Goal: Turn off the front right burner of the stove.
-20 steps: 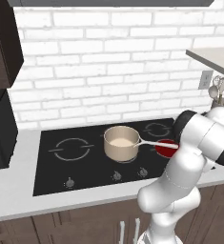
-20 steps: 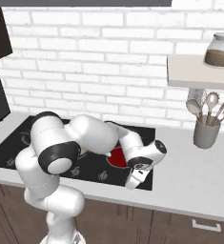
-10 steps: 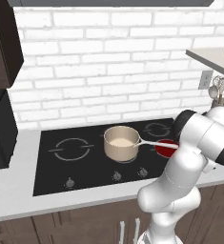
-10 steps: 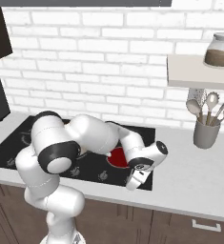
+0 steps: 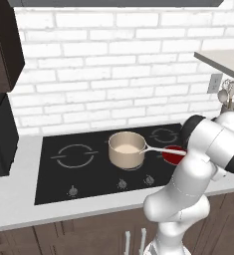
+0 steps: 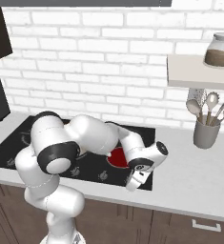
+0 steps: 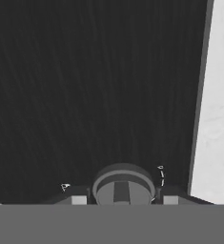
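No readable text or labels.

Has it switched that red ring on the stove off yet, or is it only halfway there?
Not yet: the front right burner glows red. The gripper has reached the stove front edge, and the hand view shows a knob right at the fingertips. Whether they grip it is unclear. Turning it is what's left.

White brick wall (image 5: 118,74) is seen behind pale surface (image 6: 199,181); dark cabinets (image 6: 132,224) below, shelf (image 6: 199,71) mounted at right.
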